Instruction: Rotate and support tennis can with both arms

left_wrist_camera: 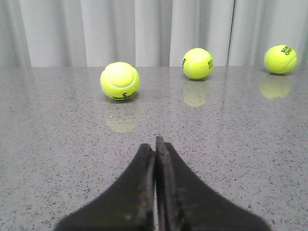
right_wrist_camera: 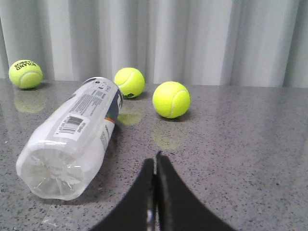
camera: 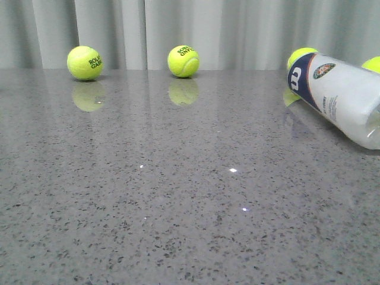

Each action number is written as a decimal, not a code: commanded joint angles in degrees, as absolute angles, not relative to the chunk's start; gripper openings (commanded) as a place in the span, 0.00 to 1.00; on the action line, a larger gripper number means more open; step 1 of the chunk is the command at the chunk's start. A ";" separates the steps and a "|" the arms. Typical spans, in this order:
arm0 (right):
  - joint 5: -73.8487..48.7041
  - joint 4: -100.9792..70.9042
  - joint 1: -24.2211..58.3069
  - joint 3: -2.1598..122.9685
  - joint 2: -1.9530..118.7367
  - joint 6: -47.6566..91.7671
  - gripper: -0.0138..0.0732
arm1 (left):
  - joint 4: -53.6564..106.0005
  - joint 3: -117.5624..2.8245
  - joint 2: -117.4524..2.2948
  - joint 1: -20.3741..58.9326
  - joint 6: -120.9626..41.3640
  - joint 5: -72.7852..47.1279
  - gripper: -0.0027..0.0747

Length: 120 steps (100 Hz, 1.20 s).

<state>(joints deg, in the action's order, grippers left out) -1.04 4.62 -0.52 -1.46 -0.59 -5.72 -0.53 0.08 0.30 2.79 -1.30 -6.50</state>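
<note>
Tennis can (right_wrist_camera: 72,139) lies flat (base only right-wrist-visible); left gripper (left_wrist_camera: 155,144), right gripper (right_wrist_camera: 155,161) closed.

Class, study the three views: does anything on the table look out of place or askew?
Yes. The tennis can lies tipped on its side at the table's right edge rather than upright, and it looks empty; loose tennis balls sit scattered along the back.

The tennis can (camera: 341,95) lies on its side on the grey table (camera: 178,208), with tennis balls (camera: 85,63) behind.
</note>
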 commanded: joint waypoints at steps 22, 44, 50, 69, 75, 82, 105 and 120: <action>3.10 4.96 -0.94 -1.65 -1.55 -5.48 0.08 | 0.00 2.54 2.28 3.26 -1.30 -2.19 0.01; 3.10 4.96 -0.94 -1.65 -1.55 -5.48 0.08 | 0.00 2.54 2.28 3.26 -1.30 -2.19 0.01; 3.10 4.96 -0.94 -1.65 -1.55 -5.48 0.08 | 0.00 2.54 2.28 3.26 -1.30 -2.19 0.01; 2.57 4.96 -0.94 -0.54 -1.55 -5.48 0.08 | 0.00 2.54 2.28 3.26 -1.30 -2.19 0.01; 0.00 4.96 -0.94 1.27 -1.35 -5.48 0.08 | 0.00 2.54 2.28 3.26 -1.30 -2.19 0.01; -4.33 4.96 -0.94 4.01 -0.57 -5.48 0.08 | 0.00 2.54 2.28 3.26 -1.30 -2.19 0.01; -18.17 4.96 -0.94 15.67 7.29 -5.53 0.08 | 0.00 2.54 2.28 3.26 -1.30 -2.19 0.01; -24.40 4.96 -0.94 24.13 16.76 -5.53 0.08 | 0.00 2.54 2.28 3.26 -1.30 -2.19 0.01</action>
<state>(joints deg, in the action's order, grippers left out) -24.76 4.62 -0.52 18.44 11.53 -5.72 -0.53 0.08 0.30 2.79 -1.30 -6.50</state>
